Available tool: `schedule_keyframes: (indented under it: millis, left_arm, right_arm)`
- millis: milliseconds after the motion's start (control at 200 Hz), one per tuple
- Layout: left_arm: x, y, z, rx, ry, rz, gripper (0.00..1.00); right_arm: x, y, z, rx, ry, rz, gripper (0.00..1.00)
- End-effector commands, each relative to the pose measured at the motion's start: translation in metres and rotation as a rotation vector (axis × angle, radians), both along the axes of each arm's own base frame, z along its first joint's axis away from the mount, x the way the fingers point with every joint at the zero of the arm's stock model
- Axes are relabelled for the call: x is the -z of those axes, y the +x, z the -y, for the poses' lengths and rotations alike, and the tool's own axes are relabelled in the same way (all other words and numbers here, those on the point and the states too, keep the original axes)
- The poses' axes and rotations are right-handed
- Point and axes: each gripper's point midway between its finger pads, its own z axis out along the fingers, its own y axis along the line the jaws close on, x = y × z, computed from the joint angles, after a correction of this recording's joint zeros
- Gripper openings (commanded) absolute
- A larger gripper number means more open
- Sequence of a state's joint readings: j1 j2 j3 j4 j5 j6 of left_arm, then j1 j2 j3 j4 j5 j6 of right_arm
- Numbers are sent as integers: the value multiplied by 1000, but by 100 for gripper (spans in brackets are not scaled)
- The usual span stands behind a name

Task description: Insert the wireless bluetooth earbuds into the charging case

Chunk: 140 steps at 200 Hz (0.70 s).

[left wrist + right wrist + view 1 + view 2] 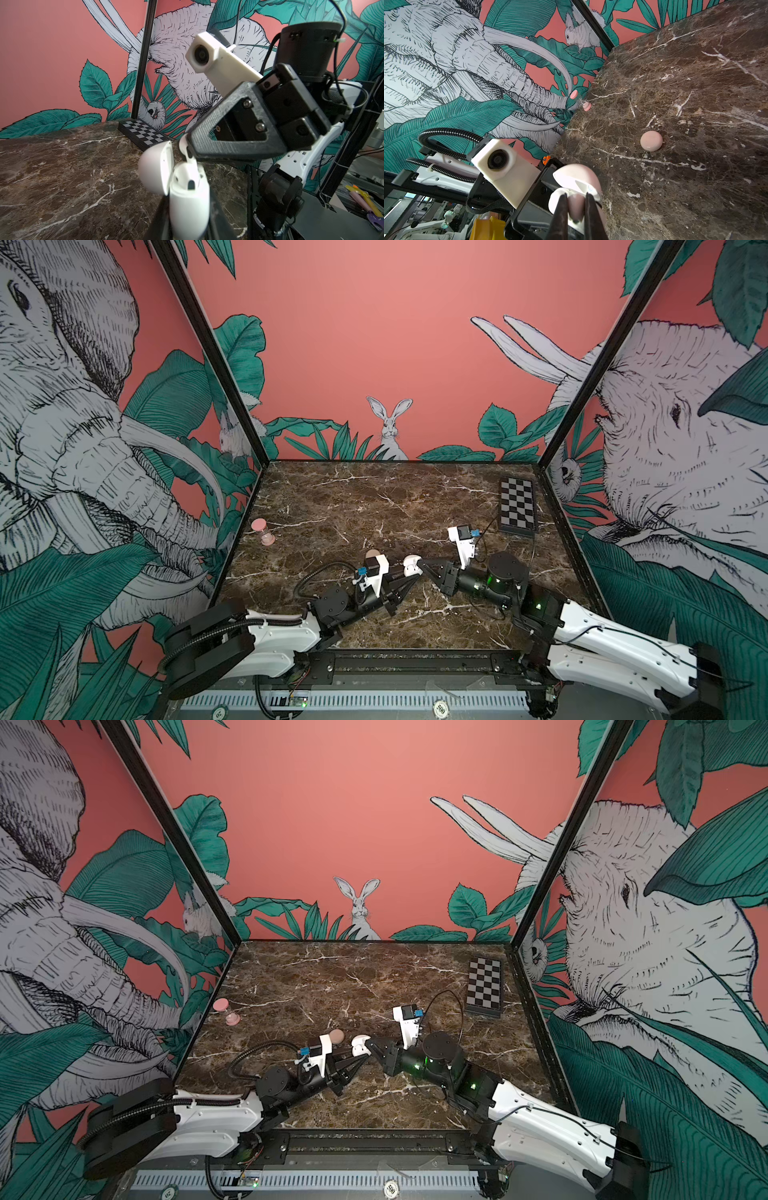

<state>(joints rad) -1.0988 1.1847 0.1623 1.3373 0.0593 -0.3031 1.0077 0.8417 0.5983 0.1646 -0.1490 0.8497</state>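
Observation:
In both top views the white charging case (411, 566) (360, 1045) is held above the marble between the two arms. My left gripper (188, 199) is shut on the case body (189, 207), and the lid (154, 168) stands open. My right gripper (576, 195) is shut on one of the wireless bluetooth earbuds (576, 205). In the left wrist view that earbud (189, 160) points stem-down into a slot at the case mouth. The case lid (575, 176) shows just beyond the right fingers (560, 214). The right gripper (423, 563) meets the case from the right.
A round pinkish case (651, 140) (336, 1036) lies on the marble behind the left wrist camera. A pink hourglass (262, 531) stands by the left wall. A chequered board (517, 506) lies at the back right. Walls close in the table (374, 497) on three sides.

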Motion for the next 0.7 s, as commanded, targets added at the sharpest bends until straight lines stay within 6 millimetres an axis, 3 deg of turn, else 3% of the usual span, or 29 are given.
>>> schedule_keyframes:
  millis: [0,455,695]
  left_arm:
    - [-26,-1,-8,-17,-84,51,0]
    - [-24,-4,-4,4,-72,57,0]
    - [-25,-3,-3,3,-74,57,0]
  right_arm:
    - [6,-5,-1,-16,-6,-5,2]
    - [0,-7,-1,-23,-9,5,20]
    - [-4,-7,1,-20,-9,13,24]
